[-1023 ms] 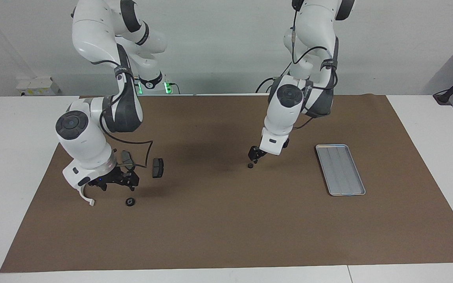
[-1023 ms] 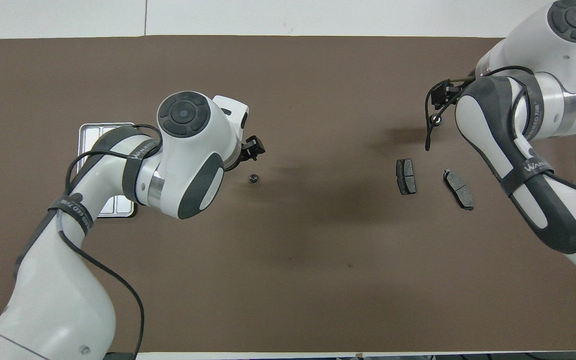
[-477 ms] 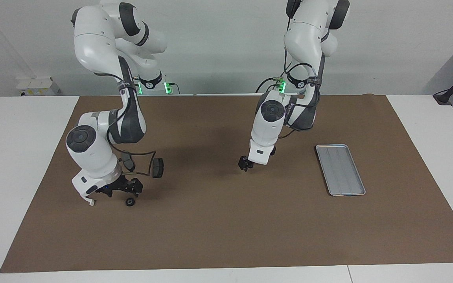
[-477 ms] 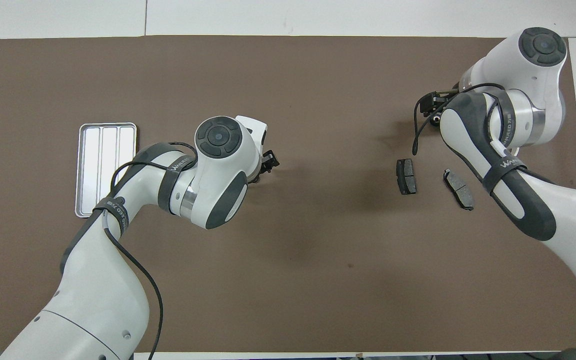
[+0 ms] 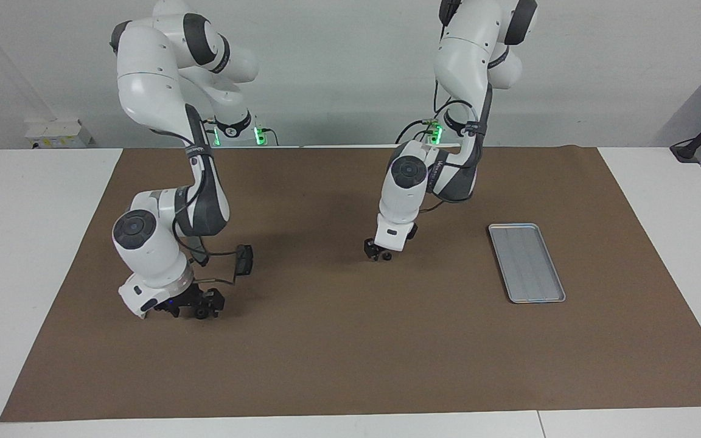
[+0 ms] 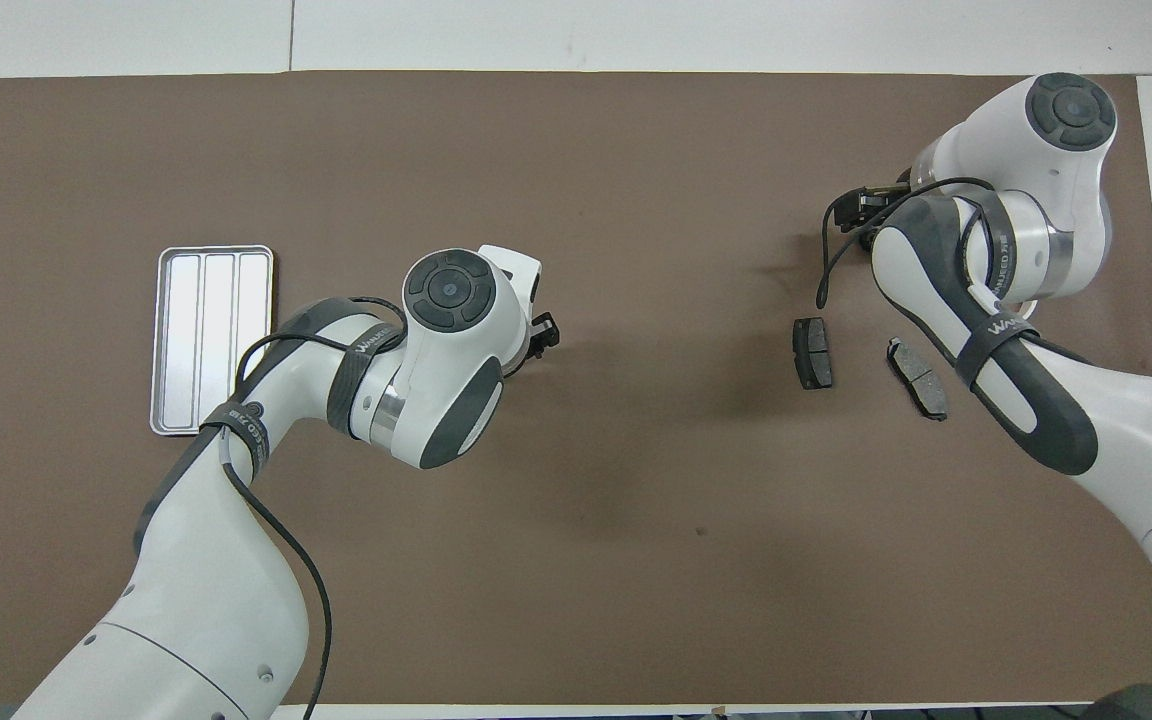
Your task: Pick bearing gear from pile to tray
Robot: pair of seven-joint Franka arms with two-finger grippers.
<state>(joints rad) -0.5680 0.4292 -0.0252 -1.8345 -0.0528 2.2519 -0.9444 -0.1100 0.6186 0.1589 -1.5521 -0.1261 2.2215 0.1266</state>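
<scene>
A small black bearing gear [image 5: 387, 257] lies on the brown mat mid-table. My left gripper [image 5: 377, 253] is down at the mat right beside it, and in the overhead view this gripper [image 6: 542, 335] and its wrist hide the gear. The pile is at the right arm's end, with two dark brake pads [image 6: 812, 352] [image 6: 918, 377] and a black ring-shaped part [image 5: 202, 313]. My right gripper [image 5: 195, 309] is low over that ring, jaws open on either side of it. The silver tray [image 5: 527, 263] lies empty at the left arm's end.
One brake pad [image 5: 244, 258] lies just nearer to the robots than the right gripper, under a loop of black cable [image 5: 216, 267] from the right wrist. The brown mat [image 5: 350, 365] covers the table between its white borders.
Both grippers came down to the mat. The left one also shifted toward the right arm's end, beside the small gear. The right one dropped over the black ring.
</scene>
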